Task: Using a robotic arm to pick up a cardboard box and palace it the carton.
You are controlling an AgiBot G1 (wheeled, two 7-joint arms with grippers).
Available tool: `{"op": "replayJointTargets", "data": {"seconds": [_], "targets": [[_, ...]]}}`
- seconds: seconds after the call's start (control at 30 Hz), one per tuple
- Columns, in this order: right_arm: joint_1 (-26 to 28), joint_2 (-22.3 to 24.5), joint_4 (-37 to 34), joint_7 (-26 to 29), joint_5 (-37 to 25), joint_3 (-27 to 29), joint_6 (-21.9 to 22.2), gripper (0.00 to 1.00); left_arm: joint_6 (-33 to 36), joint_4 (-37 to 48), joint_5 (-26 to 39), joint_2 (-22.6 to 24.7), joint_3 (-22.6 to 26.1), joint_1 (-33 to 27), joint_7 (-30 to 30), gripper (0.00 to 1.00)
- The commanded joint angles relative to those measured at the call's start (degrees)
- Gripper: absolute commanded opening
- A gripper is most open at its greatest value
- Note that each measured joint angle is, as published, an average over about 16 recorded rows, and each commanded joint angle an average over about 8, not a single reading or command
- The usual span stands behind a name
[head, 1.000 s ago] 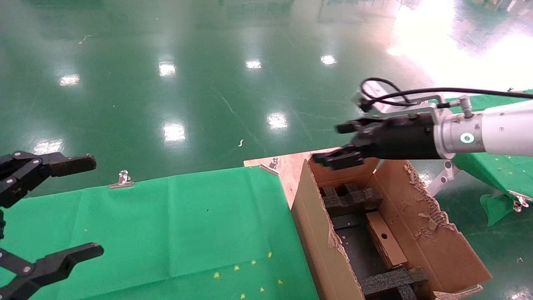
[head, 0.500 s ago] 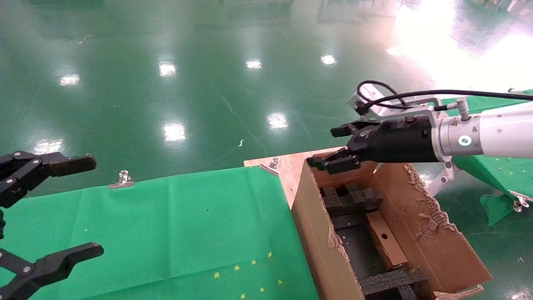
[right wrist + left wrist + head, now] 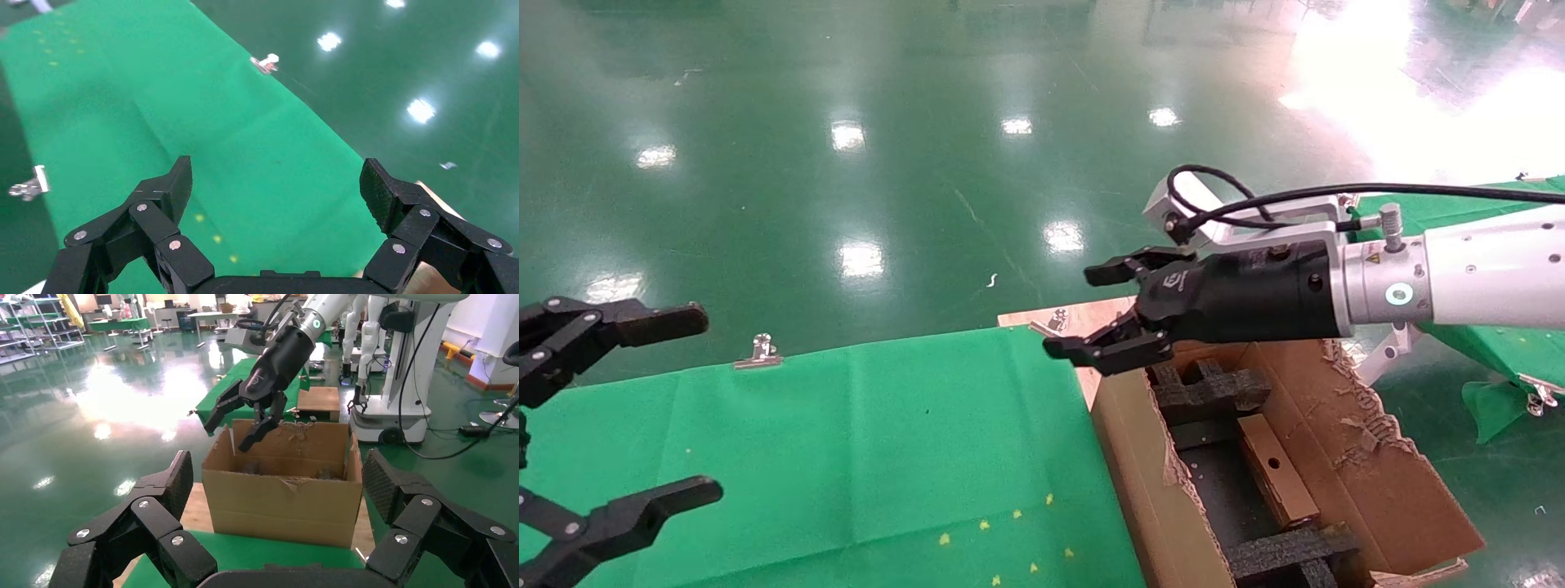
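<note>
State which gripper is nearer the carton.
Right. The right gripper hovers open above the carton's far corner; the left gripper hangs open across the green cloth, well away.

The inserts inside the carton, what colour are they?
The foam inserts in the carton are black; the head view shows them best.

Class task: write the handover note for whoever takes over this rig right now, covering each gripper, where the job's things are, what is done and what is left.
Right gripper: open, empty, above the carton's far-left corner, by the green-clothed table.
Left gripper: open, empty, parked over the table's left end.
Cardboard box: lying inside the carton between black foam inserts.
Done: box is in the carton.
Left: apparently nothing to place; park the right arm.
</note>
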Motion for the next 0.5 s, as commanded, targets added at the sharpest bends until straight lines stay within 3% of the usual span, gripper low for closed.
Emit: {"op": "replayJointTargets", "data": {"seconds": [0.03,0.5], "targets": [[-1.59,-0.34,0.23,-0.84,0.51,2.34,-1.17,1.0,0.0,0.0,0.0,0.0,0.0,0.0,0.0,1.0],[-12.52,-2.66,1.83,-6.65,4.02,18.43,-9.24,1.0,0.0,0.0,0.0,0.0,0.0,0.0,0.0,1.0]]}}
